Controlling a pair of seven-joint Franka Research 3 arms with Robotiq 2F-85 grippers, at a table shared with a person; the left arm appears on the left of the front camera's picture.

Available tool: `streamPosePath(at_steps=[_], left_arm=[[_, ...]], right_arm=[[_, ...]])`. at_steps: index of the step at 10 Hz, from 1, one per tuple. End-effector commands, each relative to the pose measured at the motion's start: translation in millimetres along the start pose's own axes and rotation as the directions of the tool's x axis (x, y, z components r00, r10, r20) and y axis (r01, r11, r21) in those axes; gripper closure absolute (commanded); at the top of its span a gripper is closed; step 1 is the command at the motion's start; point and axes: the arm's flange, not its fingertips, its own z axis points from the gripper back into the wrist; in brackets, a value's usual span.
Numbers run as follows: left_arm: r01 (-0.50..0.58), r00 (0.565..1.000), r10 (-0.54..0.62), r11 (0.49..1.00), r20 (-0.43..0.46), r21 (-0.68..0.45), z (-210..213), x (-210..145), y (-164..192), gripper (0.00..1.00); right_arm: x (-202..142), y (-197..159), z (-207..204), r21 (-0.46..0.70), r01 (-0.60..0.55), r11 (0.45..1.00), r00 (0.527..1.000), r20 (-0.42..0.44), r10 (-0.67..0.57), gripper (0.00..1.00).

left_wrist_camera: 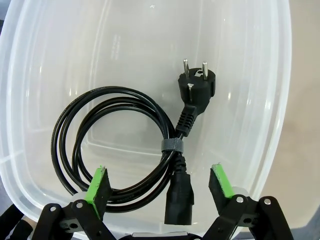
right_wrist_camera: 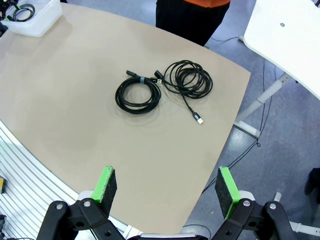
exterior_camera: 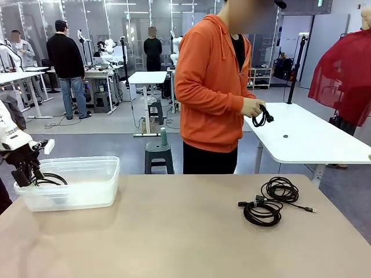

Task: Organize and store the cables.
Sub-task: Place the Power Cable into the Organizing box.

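One coiled black power cable, bound with a grey strap, lies on the floor of a clear plastic bin. My left gripper hangs open just above it, a green pad on either side of the cable's socket end. From the front, this gripper sits over the bin's left end. Two more coiled cables lie on the right of the tan table: a thicker one and a thinner one. High above the table, my right gripper is open and holds nothing, with both coils far below.
A person in an orange hoodie stands at the table's far side, holding another coiled black cable in one hand. A white table stands behind on the right. The tan table's middle is bare.
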Motion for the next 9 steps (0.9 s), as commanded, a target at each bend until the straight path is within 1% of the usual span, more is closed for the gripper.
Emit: streamPosePath(at_steps=[1,7,8,9], left_arm=[[-0.007,1.0,0.007,1.0,-0.014,0.003,1.2,0.8,3.7,0.0],[-0.007,1.0,0.007,1.0,-0.014,0.003,1.2,0.8,3.7,0.0],[0.0,1.0,0.0,1.0,0.0,0.0,0.0,0.0,0.0,0.0],[0.074,0.997,-0.074,0.997,-0.036,-0.006,11.9,54.2,-2.4,0.0]], right_arm=[[-1.1,-0.9,-0.1,0.005,-0.003,1.0,1.0,0.004,0.003,0.0],[-1.1,-0.9,-0.1,0.005,-0.003,1.0,1.0,0.004,0.003,0.0],[-1.1,-0.9,-0.1,0.005,-0.003,1.0,1.0,0.004,0.003,0.0],[-1.1,-0.9,-0.1,0.005,-0.003,1.0,1.0,0.004,0.003,0.0]])
